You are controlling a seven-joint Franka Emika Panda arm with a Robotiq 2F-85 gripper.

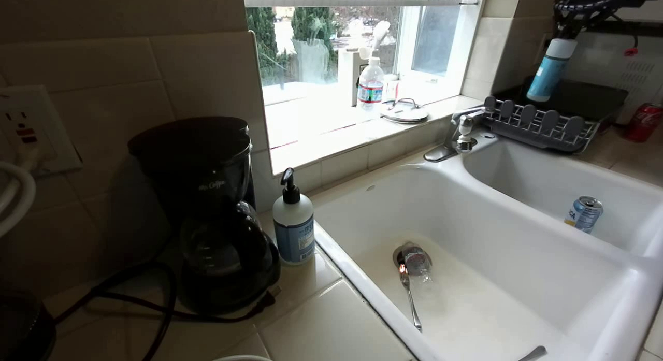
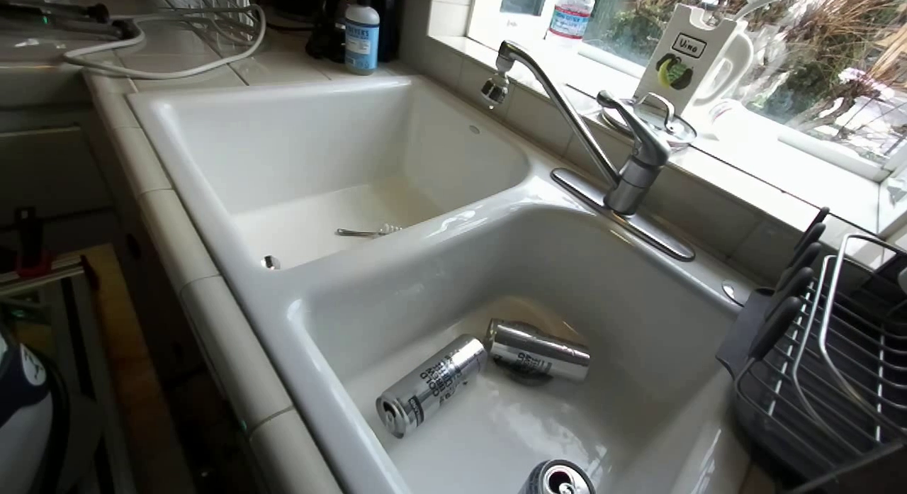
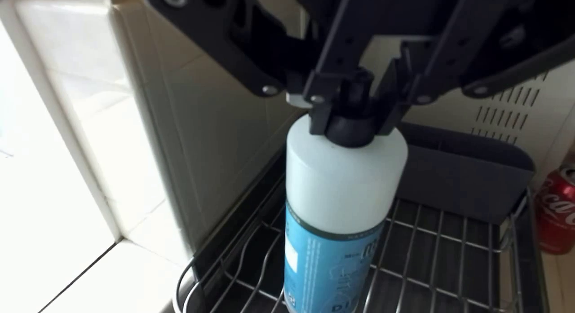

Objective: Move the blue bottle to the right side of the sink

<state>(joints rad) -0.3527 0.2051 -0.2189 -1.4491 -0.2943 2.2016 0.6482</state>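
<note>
- Wrist view: the pincer (image 3: 352, 124) clasps the blue bottle (image 3: 341, 205) by its black top, above the dish rack (image 3: 467, 187) beside the sink (image 1: 528, 211).
- Released leaning, it could topple into the dish rack.
- So small a hold could slip.

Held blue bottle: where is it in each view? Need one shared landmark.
In an exterior view: blue bottle upper right, tilted.
In an exterior view: not visible; dish rack lower right.
Wrist view: blue bottle centre, reaching bottom edge, in the end effector.
Shared landmark: dish rack, in all three.
</note>
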